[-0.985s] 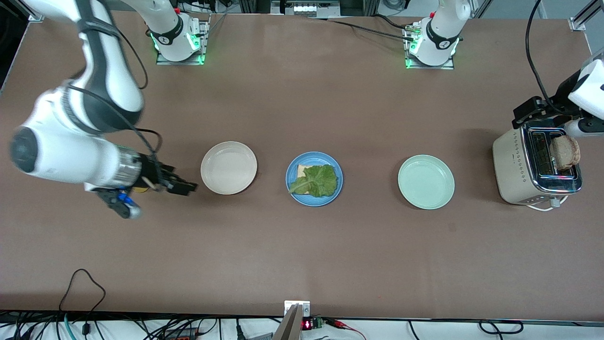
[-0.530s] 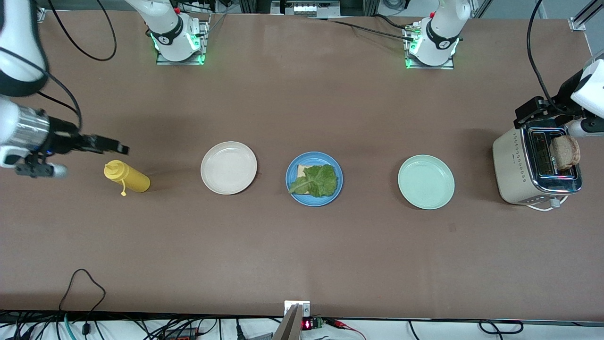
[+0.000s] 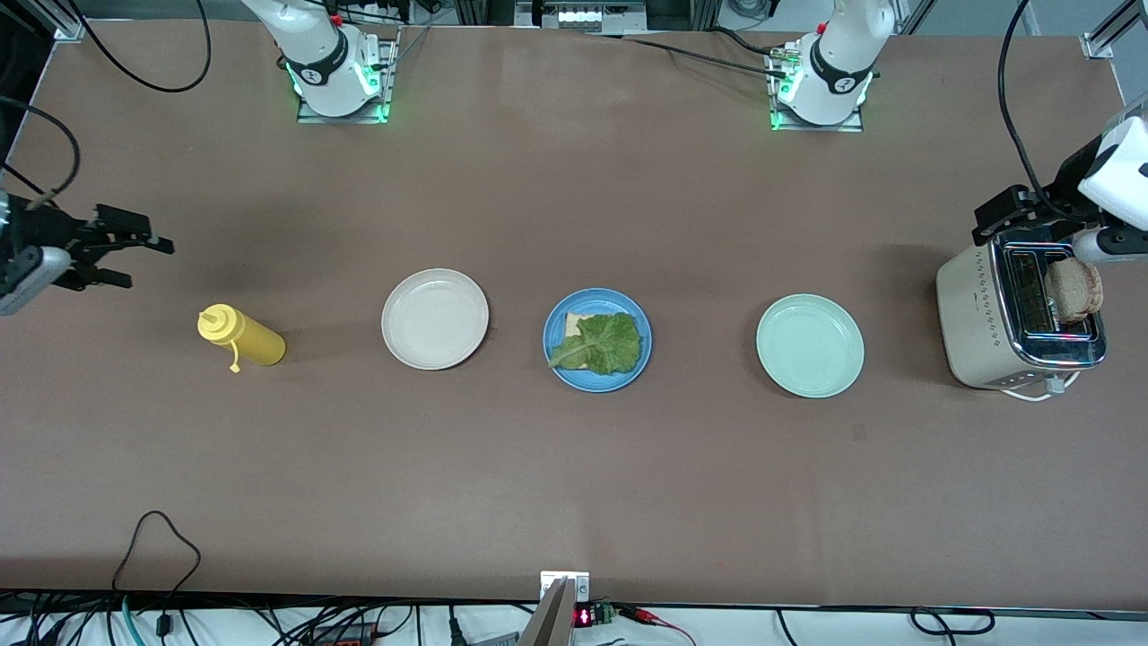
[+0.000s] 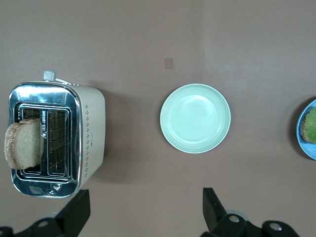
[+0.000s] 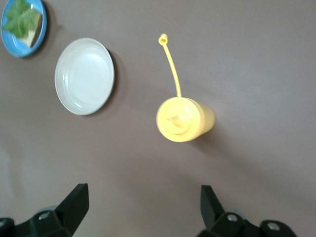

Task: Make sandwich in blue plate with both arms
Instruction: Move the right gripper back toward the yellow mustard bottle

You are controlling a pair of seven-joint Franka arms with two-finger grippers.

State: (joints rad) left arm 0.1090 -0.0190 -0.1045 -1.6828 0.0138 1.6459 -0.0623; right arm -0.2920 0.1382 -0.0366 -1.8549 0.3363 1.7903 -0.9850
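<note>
Two arms share our brown table. We see the toaster at the left arm's end, a toast slice standing in its slot, and the left gripper above it with fingers apart, empty. Three plates sit in a row: mint-green plate, cream plate, and between them the blue plate carrying bread under a lettuce leaf. Our right gripper hangs spread and empty near the upright yellow mustard bottle at the right arm's end.
</note>
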